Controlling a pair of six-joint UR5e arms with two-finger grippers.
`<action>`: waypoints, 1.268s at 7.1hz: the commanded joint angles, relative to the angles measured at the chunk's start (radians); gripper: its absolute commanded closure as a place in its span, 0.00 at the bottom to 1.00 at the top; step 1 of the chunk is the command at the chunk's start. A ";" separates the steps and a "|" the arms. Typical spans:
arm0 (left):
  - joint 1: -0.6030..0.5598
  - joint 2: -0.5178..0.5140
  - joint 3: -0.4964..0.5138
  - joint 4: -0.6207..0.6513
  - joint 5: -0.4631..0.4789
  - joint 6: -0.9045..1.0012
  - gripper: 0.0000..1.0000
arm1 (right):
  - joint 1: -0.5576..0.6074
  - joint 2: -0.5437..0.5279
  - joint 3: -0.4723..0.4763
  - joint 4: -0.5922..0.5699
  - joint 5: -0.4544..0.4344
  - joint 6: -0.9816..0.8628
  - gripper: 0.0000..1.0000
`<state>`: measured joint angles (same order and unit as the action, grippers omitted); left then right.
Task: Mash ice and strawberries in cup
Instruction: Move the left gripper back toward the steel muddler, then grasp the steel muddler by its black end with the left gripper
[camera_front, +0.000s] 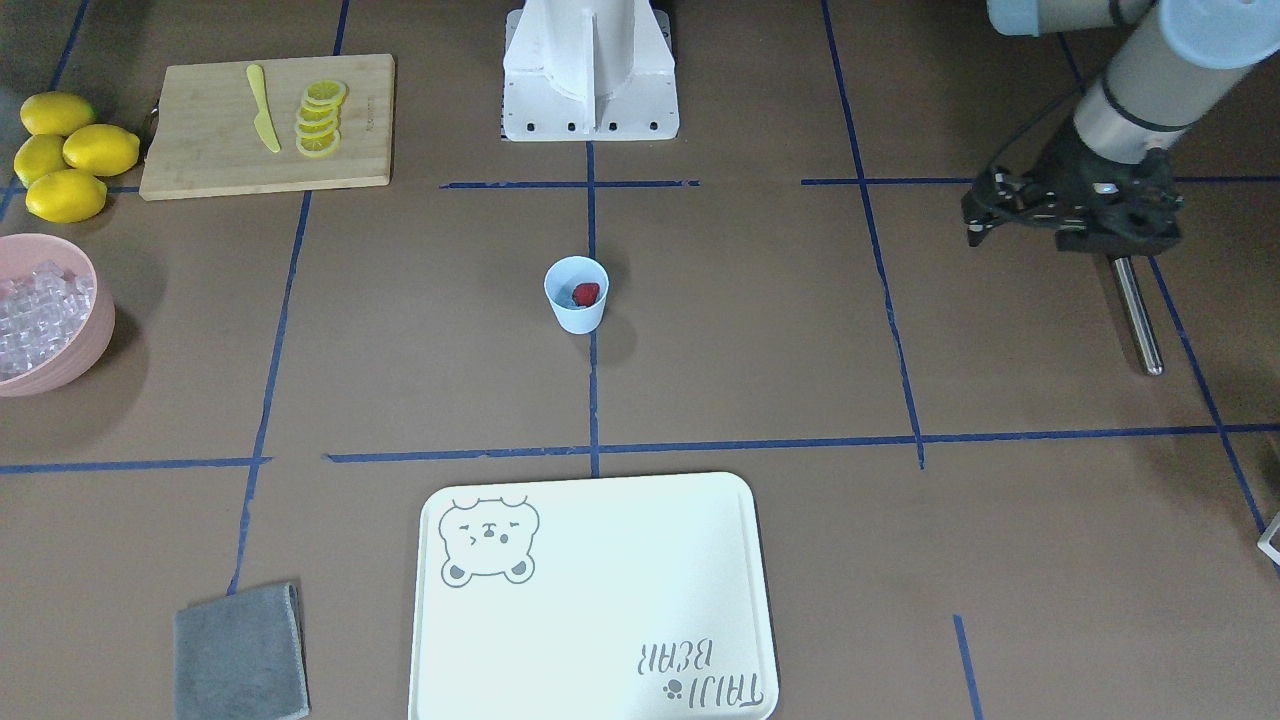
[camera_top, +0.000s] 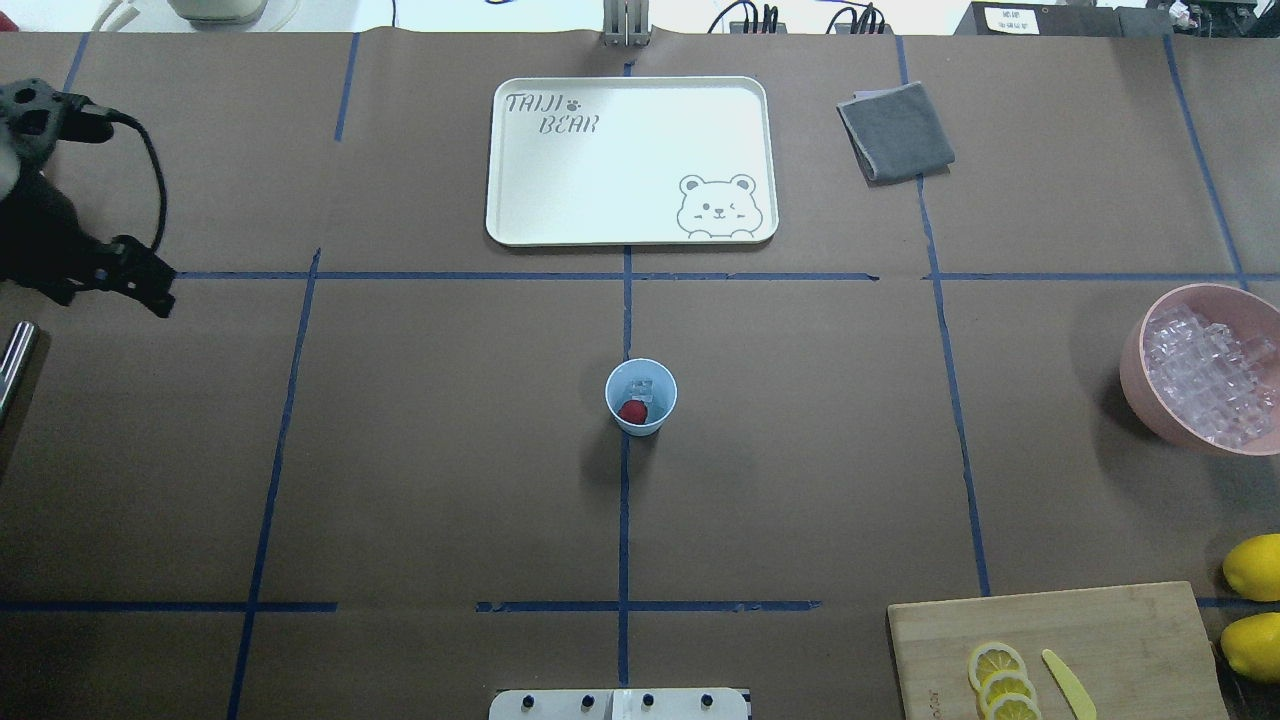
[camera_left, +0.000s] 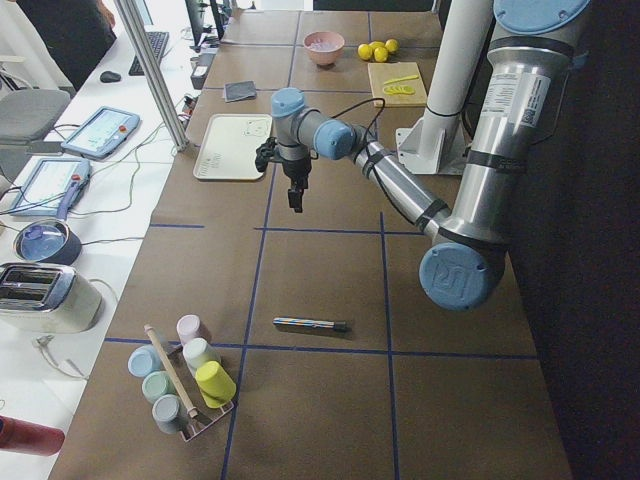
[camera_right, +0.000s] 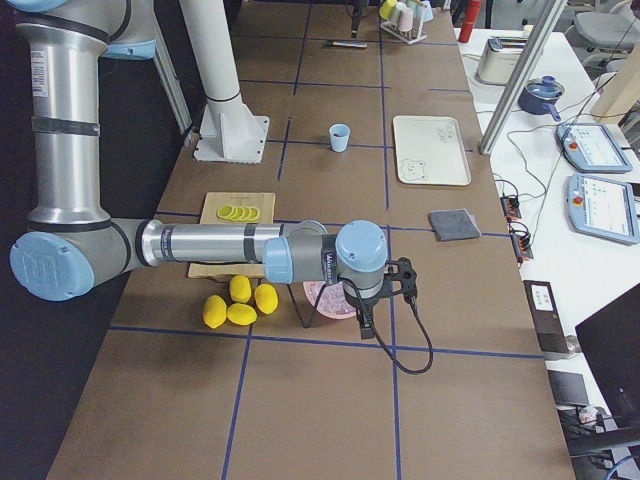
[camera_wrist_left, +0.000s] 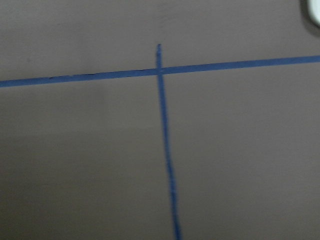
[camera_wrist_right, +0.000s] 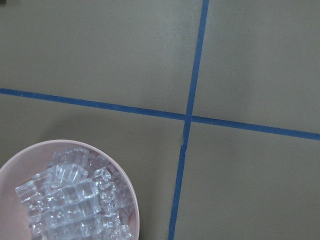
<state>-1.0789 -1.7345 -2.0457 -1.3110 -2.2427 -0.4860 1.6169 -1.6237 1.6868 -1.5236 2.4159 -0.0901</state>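
Observation:
The pale blue cup (camera_front: 576, 300) (camera_top: 641, 420) stands at the table's centre on a blue tape line. Inside it lie a red strawberry (camera_front: 587, 293) (camera_top: 631, 411) and some clear ice (camera_top: 642, 387). More ice (camera_wrist_right: 75, 200) fills a pink bowl (camera_top: 1135, 370) (camera_wrist_right: 107, 150) at the robot's right. My left gripper (camera_front: 980, 210) (camera_top: 150, 285) hangs open and empty far from the cup, beside a metal rod (camera_front: 1137, 315) that lies on the table. My right gripper (camera_right: 362, 320) hovers by the pink bowl; it is open.
A white bear tray (camera_top: 630, 230) and a grey cloth (camera_top: 895, 130) lie on the far side. A wooden board (camera_front: 200, 165) carries lemon slices (camera_front: 320, 120) and a yellow knife (camera_front: 262, 110), with whole lemons (camera_front: 65, 155) beside it. A rack of cups (camera_left: 185, 385) stands at the left end.

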 joint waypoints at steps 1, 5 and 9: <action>-0.152 0.102 0.079 -0.011 -0.046 0.187 0.00 | 0.000 0.002 -0.001 0.000 0.005 0.001 0.00; -0.173 0.210 0.378 -0.492 -0.061 0.127 0.00 | 0.000 -0.001 0.002 0.005 0.006 0.003 0.00; -0.101 0.190 0.634 -0.911 -0.031 -0.171 0.00 | 0.000 0.001 0.002 0.008 0.005 0.003 0.00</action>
<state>-1.2261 -1.5398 -1.4803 -2.0863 -2.2930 -0.5504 1.6168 -1.6242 1.6889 -1.5158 2.4208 -0.0874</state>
